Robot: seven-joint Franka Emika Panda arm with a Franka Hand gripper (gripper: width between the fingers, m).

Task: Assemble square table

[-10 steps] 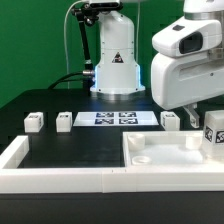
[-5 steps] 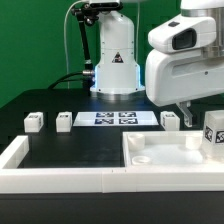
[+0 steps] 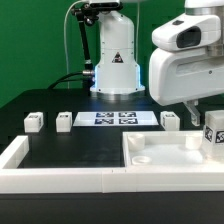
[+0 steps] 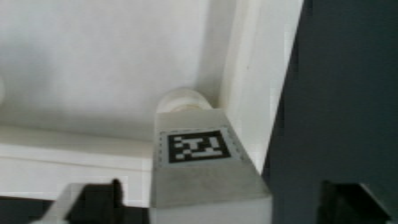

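Step in hand: likely grasping the tagged leg [image 3: 213, 133], the claw lowered round it.
Leg's place: far right edge of the exterior view, upright at the square slab's [image 3: 160, 152] right corner, beside a rounded recess; seated in it or not, cannot tell.
Slab's place: lower right of the exterior view, flat on the black table.
Doing it well: centre the jaws on the leg, press on two opposite flat faces evenly, hold it upright, avoid nudging the slab.
Claw [image 4: 217, 200]: part-way open, one finger on each side of the leg.
Contact: a gap visible on both sides in the wrist view; nothing held.
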